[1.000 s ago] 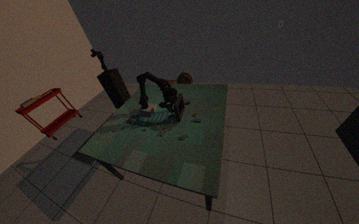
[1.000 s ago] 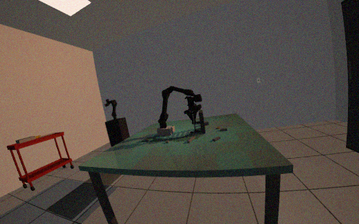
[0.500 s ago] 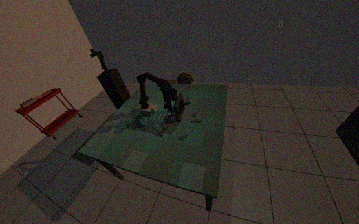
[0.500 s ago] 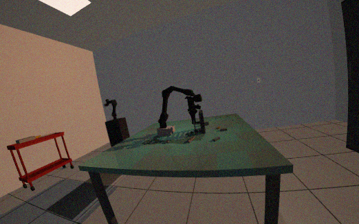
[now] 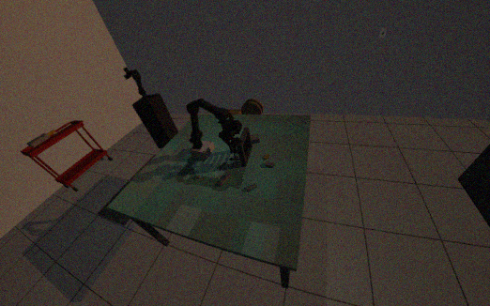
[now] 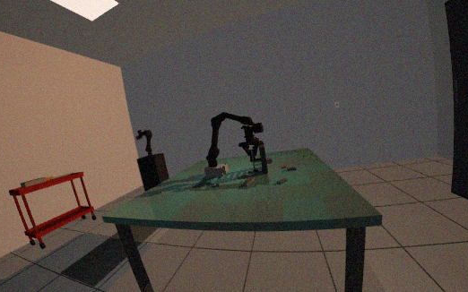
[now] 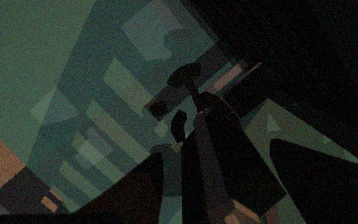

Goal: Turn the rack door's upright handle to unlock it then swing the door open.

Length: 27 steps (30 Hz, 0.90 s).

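The dark rack (image 5: pixel 246 146) (image 6: pixel 264 158) stands upright on the green table (image 5: pixel 274 206) (image 6: pixel 226 208); in the wrist view its dark body (image 7: pixel 305 60) fills the upper right. The gripper (image 5: pixel 237 154) (image 6: pixel 253 151) (image 7: pixel 216 147) points down at the rack's near left side. Its fingers are open, one on each side of a dark upright post that looks like the door handle (image 7: pixel 212 160). A gap shows between the post and the left finger. The view is too dark to tell how far the handle is turned or at what angle the door stands.
Small loose items lie around the rack, among them a reddish bar (image 5: pixel 223 179) (image 6: pixel 247 182), a grey piece (image 5: pixel 250 188) (image 6: pixel 281 181) and another (image 5: pixel 267 164) (image 6: pixel 291 168). A pale box (image 6: pixel 217 170) sits by the arm's base. A red cart (image 5: pixel 82 166) (image 6: pixel 60 221) stands off the table.
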Tool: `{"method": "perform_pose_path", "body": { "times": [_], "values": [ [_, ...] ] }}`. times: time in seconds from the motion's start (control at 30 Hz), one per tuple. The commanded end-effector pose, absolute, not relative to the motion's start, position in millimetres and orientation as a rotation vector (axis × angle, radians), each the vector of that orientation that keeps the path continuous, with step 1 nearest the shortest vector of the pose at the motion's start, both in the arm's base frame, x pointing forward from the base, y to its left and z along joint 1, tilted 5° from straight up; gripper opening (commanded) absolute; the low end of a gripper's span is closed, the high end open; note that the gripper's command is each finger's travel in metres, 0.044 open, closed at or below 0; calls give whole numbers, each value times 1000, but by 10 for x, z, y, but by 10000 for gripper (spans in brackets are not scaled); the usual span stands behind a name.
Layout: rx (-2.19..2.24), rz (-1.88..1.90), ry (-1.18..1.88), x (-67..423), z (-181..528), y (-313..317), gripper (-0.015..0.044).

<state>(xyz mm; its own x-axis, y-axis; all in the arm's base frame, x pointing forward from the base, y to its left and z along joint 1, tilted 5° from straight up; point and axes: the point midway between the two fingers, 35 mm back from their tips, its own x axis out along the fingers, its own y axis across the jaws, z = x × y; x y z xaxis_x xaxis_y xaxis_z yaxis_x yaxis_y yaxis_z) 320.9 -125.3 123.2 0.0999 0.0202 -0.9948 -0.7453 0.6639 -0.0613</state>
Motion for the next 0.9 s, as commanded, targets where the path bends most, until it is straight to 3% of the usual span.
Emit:
{"method": "perform_pose_path", "body": {
  "times": [0.0,0.33,0.67,0.87],
  "values": [
    [-873,824,1295,3205,1217,-1244,288],
    [-1252,1165,1106,3207,1218,-1241,288],
    [-1277,1187,1091,3207,1218,-1241,288],
    [-1277,1187,1091,3207,1218,-1241,130]
  ]
}}
